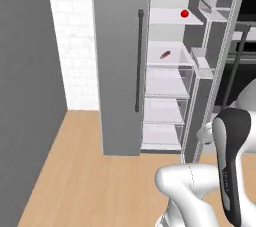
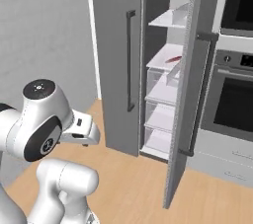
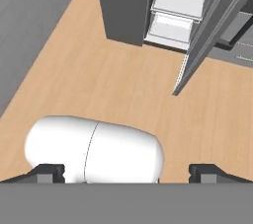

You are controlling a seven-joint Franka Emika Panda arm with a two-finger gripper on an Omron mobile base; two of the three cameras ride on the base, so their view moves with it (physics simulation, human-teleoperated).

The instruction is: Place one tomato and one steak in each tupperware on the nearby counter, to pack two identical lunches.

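A small red tomato (image 1: 185, 14) rests on an upper shelf inside the open fridge. One shelf lower lies a dark red steak (image 1: 165, 54), which the right base view shows as a thin red strip (image 2: 173, 59). My gripper (image 3: 127, 173) is open, its fingertips (image 3: 49, 172) far apart with nothing between them. It hangs well back from the fridge, over the wooden floor, and points down at the floor in front of the fridge. The tupperware and the counter are out of view.
The fridge's right door (image 2: 185, 94) stands swung out toward me; the left door (image 1: 120, 71) is shut, with a long dark handle. Clear drawers (image 3: 173, 25) fill the fridge's lower part. A built-in oven (image 2: 237, 99) stands to the right. Bare wooden floor (image 3: 99, 80) lies ahead.
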